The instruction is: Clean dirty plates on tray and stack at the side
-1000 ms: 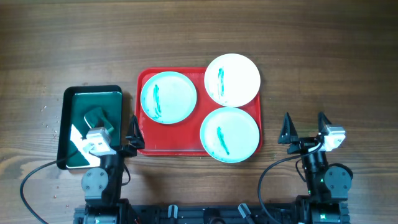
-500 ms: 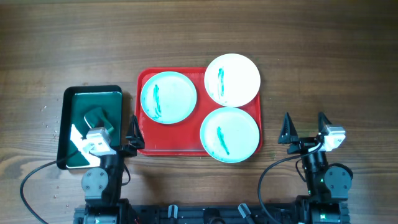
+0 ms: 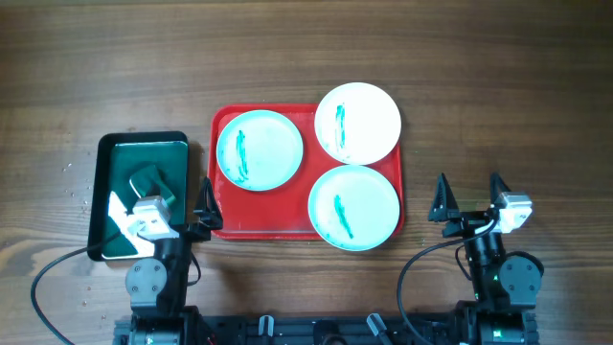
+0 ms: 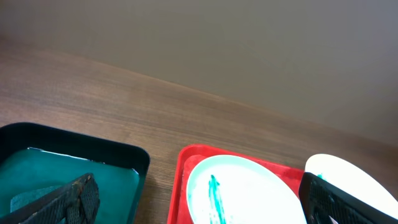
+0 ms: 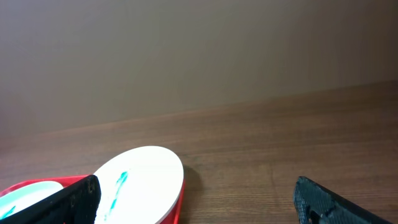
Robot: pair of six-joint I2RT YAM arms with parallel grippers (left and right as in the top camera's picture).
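Observation:
The red tray (image 3: 220, 125) lies mid-table with three white plates, each with a teal smear: one at its left (image 3: 259, 149), one at its back right (image 3: 357, 122) overhanging the rim, one at its front right (image 3: 353, 207). My left gripper (image 3: 182, 196) is open and empty at the near edge, between the black tray and the red tray. My right gripper (image 3: 469, 192) is open and empty, to the right of the red tray. The left wrist view shows the left plate (image 4: 242, 196) and the red tray (image 4: 186, 155). The right wrist view shows the back right plate (image 5: 140, 180).
A black tray (image 3: 105, 153) with green inside stands left of the red tray and holds a dark green sponge (image 3: 153, 180). It also shows in the left wrist view (image 4: 93, 149). Bare wooden table (image 3: 498, 96) lies to the right and behind.

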